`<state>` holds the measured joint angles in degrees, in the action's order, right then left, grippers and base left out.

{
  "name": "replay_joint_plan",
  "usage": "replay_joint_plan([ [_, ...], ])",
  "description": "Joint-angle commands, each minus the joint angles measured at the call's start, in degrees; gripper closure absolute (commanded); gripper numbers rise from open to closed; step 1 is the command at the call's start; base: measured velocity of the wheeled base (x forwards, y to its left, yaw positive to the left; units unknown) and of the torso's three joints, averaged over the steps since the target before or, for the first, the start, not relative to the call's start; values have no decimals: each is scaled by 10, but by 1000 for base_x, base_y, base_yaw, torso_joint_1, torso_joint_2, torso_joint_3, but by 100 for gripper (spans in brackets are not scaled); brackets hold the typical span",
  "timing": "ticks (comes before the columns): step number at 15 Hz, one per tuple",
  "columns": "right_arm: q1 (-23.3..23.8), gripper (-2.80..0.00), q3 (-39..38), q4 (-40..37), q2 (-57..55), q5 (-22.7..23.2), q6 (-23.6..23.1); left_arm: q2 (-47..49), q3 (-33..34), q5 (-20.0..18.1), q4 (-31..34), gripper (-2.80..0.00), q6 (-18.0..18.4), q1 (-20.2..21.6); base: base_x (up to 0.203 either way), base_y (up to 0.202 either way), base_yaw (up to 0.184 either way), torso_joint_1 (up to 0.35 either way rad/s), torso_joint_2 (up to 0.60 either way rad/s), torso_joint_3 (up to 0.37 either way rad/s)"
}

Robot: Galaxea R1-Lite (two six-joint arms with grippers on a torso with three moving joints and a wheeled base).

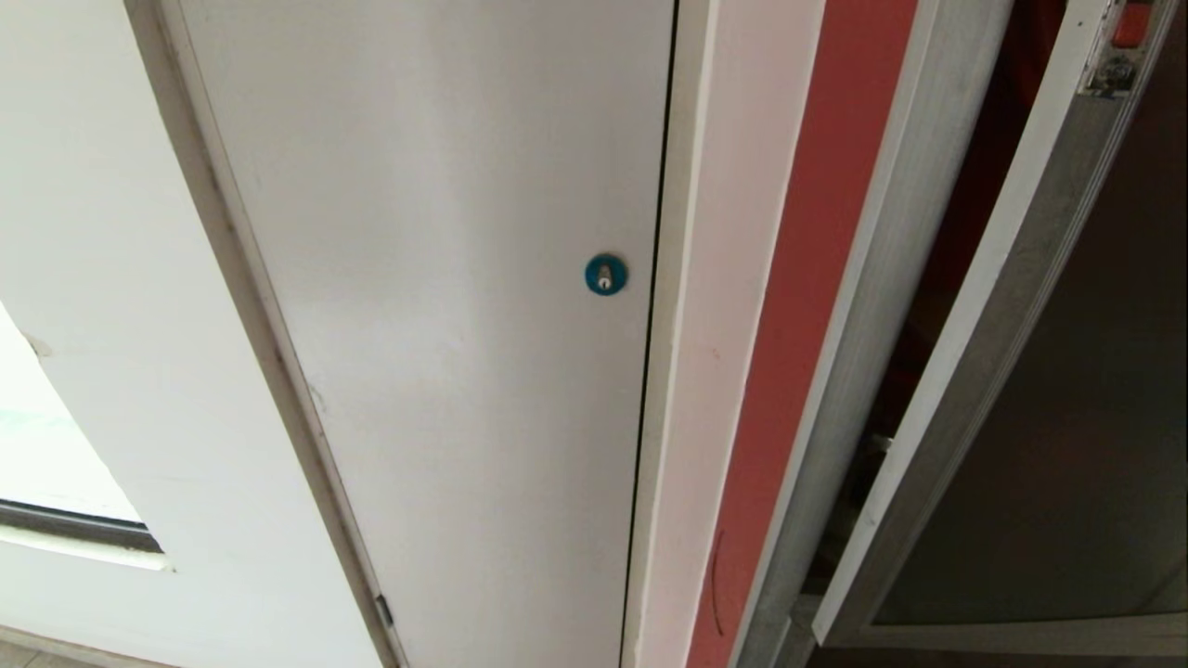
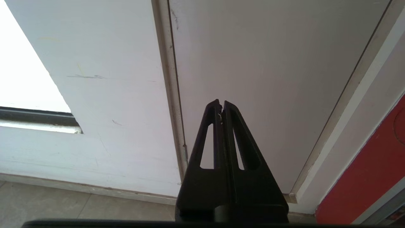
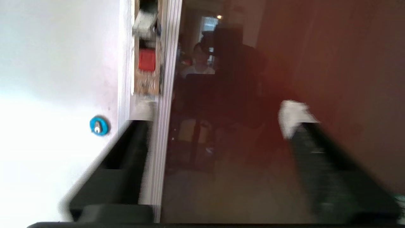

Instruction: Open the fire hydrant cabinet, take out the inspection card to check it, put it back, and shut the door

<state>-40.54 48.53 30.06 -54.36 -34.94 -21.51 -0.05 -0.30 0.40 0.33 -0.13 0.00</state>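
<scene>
Spread wide and holding nothing, my right gripper [image 3: 218, 120] faces the door [image 3: 227, 126], its two fingers [image 3: 126, 158] straddling the brushed-silver frame edge and the dark glass, blurred in the wrist view. One finger lines up with the frame, the other sits over the tinted pane (a seated person shows as a reflection there). Seen from my head, the door [image 1: 1049, 390] stands ajar, its silver edge swung clear of the fire hydrant cabinet [image 1: 863, 306], with a narrow dark gap between them and the red latch [image 1: 1132, 23] at the top corner. Left of the cabinet hangs a plain white door [image 1: 445, 306] with a blue round lock [image 1: 605, 275]. My left gripper [image 2: 221, 106] is parked before that white door, fingers pressed together, well above the floor [image 2: 63, 202]. No inspection card shows in any view.
</scene>
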Motion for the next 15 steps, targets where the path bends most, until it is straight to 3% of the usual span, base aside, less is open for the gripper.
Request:
replay_joint_plan([
  [1, 3, 0, -20, 1, 31, 3, -1, 0, 0, 0, 0, 0, 0, 0, 0, 0, 0, 0, 0, 0],
  [5, 31, 0, -31, -8, 68, 6, -1, 0, 0, 0, 0, 0, 0, 0, 0, 0, 0, 0, 0, 0],
  [7, 69, 0, -32, -35, 97, 6, -1, 0, 0, 0, 0, 0, 0, 0, 0, 0, 0, 0, 0, 0],
  [12, 207, 0, -27, -63, 161, 5, 0, 0, 0, 0, 0, 0, 0, 0, 0, 0, 0, 0, 0, 0],
  [15, 292, 0, -6, -141, 243, 3, 0, 0, 0, 0, 0, 0, 0, 0, 0, 0, 0, 0, 0, 0],
])
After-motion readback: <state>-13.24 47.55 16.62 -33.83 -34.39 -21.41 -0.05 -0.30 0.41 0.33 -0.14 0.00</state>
